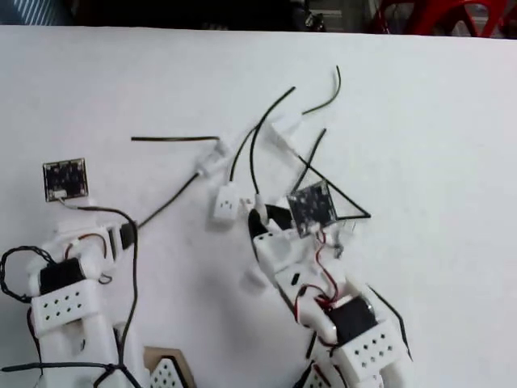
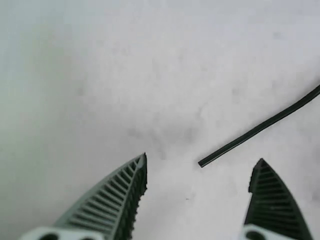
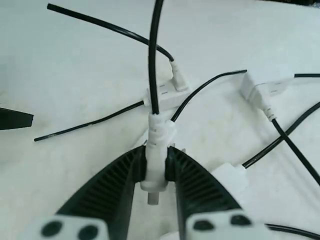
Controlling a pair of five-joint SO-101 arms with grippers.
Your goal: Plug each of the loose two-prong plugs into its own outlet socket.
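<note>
- The right hand (image 3: 156, 154) is clamped tight on a white plug (image 3: 159, 127), with one ribbed black finger pressed against each side of it.
- This plug is slim and elongated, with a ridged neck where its black cord (image 3: 152, 55) enters. The cord rises straight away from the hand. A short pale prong (image 3: 154, 198) sticks out of the plug's near end, between the fingers.
- From the high view the plug sits near the middle of the table (image 1: 436, 121). It is just beside a square white block (image 1: 229, 202), which trails a cord of its own. I cannot tell whether that block is a plug or a socket.
- The left hand (image 2: 202, 160) is spread wide and holds nothing. Its ridged fingers (image 2: 122, 197) hang over bare table.
- The cut end of a thin cord (image 2: 260, 127) lies on the table between the left hand's fingertips and touches neither of them.
- Beyond the right hand lies a pair of small white connectors (image 3: 165, 92). They touch each other, and each trails a thin black lead. Whether they are mated cannot be told.
- A larger white connector (image 3: 262, 87) lies apart from that pair, flat on the table, with a ribbed neck and a black lead.
- A rounded white block (image 3: 230, 177) rests just beside one finger of the right hand, with a lead running off from it.
</note>
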